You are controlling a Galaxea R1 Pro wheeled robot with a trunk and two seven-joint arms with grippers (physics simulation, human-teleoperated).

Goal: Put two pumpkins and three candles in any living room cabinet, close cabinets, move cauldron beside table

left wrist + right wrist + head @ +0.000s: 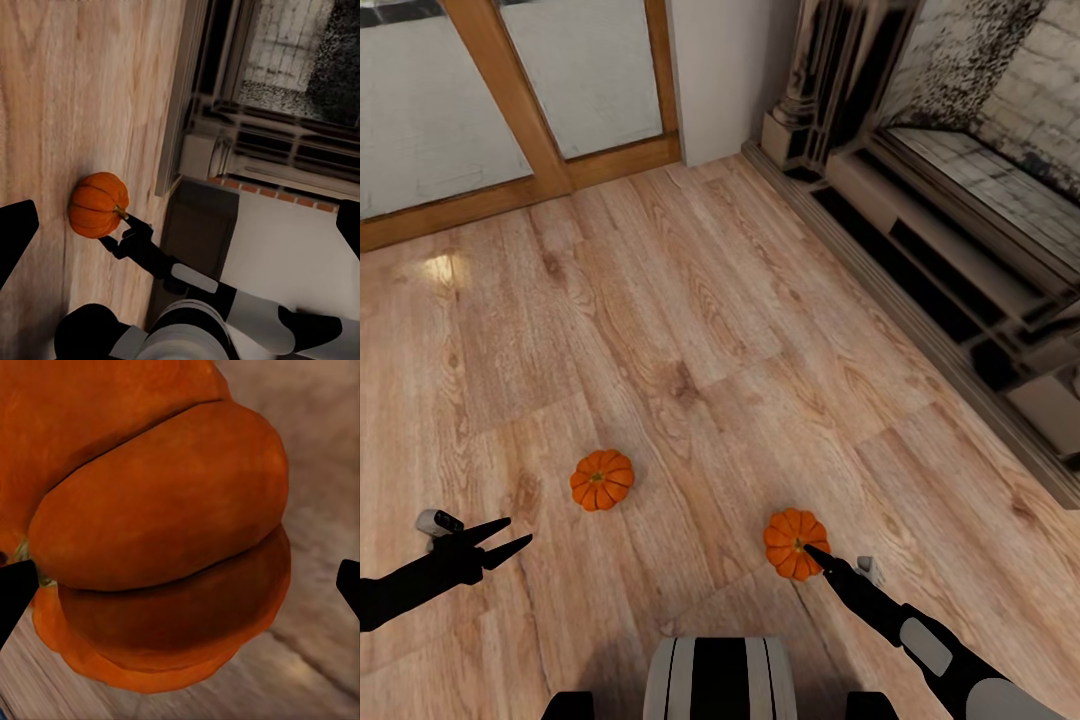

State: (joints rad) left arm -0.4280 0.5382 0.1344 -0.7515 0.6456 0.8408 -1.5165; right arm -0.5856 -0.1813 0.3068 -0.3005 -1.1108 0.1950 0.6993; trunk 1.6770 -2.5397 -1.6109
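The wooden floor (690,330) carries two pumpkins well apart. The right pumpkin (793,541) lies between the spread fingers of the open right claw (822,558), one fingertip at its stem. The left pumpkin (601,479) sits near the open, empty left claw (510,536).

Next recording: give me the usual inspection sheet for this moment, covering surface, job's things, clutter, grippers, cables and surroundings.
Surface: light wood plank floor, bare apart from the items below.
Job's things: two orange pumpkins on the floor, left pumpkin standing free, right pumpkin at the right gripper.
Clutter: nothing seen.
Grippers: left gripper open, low over the floor, apart from the left pumpkin; right gripper open, fingertips at the right pumpkin's top, jaws straddling it in the right wrist view, not closed on it.
Cables: nothing seen.
Surroundings: wood-framed glass doors ahead; dark fireplace surround to the right.
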